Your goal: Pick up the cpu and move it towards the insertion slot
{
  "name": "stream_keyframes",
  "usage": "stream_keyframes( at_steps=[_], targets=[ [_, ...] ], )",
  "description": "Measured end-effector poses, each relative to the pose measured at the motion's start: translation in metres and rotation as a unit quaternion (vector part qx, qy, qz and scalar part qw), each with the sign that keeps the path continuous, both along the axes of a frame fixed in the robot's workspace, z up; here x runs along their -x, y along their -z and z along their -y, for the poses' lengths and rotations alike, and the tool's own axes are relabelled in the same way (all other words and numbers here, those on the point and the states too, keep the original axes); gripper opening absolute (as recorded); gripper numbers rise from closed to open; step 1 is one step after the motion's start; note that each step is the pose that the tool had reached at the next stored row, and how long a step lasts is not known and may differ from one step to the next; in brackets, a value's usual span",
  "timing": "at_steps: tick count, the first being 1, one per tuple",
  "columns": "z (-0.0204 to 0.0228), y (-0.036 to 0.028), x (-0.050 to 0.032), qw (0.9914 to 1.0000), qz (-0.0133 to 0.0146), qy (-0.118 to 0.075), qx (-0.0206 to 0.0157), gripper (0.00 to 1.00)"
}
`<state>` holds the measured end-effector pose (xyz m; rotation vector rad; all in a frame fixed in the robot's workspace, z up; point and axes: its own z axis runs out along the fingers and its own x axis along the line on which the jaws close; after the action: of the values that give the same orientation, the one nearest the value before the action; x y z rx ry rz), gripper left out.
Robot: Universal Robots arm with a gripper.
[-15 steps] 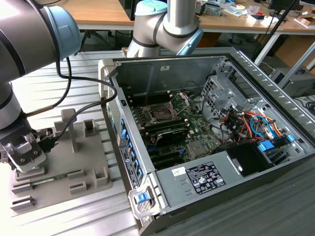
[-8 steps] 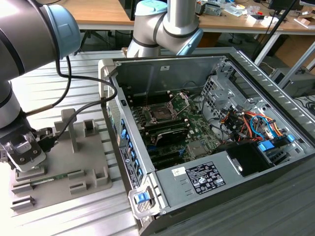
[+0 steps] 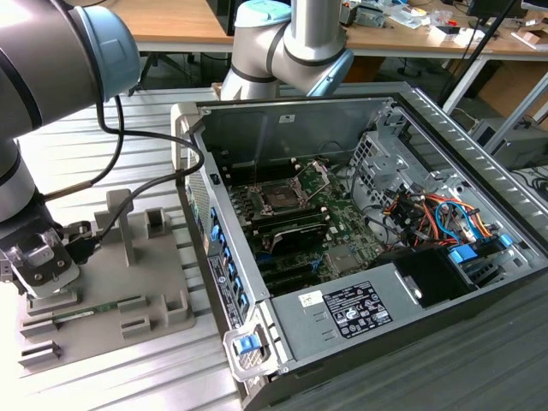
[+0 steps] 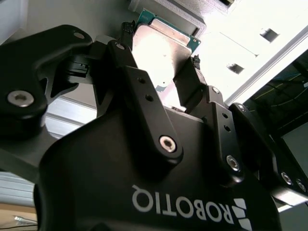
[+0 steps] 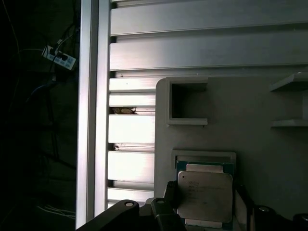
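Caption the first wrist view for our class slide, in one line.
Gripper closed on the cpu at the grey holder.

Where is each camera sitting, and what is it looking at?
Exterior view: off the arm, looking down on the computer case, the insertion slot and the grey tray; the arm and gripper show.
Second wrist view: on the wrist, looking past the gripper at the cpu.
First wrist view: on the wrist, looking at the cpu and the grey tray; the gripper shows too.
Both wrist views share the cpu.
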<state>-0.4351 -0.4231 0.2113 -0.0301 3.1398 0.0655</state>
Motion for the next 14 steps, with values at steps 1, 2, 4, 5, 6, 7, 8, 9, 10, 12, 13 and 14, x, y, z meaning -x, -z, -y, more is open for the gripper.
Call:
stream_keyframes(
  at_steps=[1,2,4,5,6,7,8,9,10,12,13,14],
  targets=[
    [0.0000,-0.0003,0.0000,1.00000,0.0000,0.000,0.0000,0.55],
    [0.0000,-0.0006,0.0000,1.00000,0.0000,0.000,0.0000,0.55],
    [0.0000,-0.0016,0.0000,1.00000,0.0000,0.000,0.0000,0.55],
    [0.0000,-0.0019,0.0000,1.00000,0.0000,0.000,0.0000,0.55],
    [0.0000,-0.0023,0.0000,1.00000,0.0000,0.000,0.0000,0.55],
    [0.0000,-0.0028,0.0000,1.00000,0.0000,0.000,0.0000,0.55],
    [0.0000,-0.0031,0.0000,1.00000,0.0000,0.000,0.0000,0.55],
    [0.0000,-0.0034,0.0000,1.00000,0.0000,0.000,0.0000,0.55],
    [0.0000,-0.0037,0.0000,1.00000,0.0000,0.000,0.0000,0.55],
    [0.0000,-0.0044,0.0000,1.00000,0.0000,0.000,0.0000,0.55],
    [0.0000,-0.0046,0.0000,1.00000,0.0000,0.000,0.0000,0.55],
    [0.0000,-0.0050,0.0000,1.00000,0.0000,0.000,0.0000,0.55]
  ],
)
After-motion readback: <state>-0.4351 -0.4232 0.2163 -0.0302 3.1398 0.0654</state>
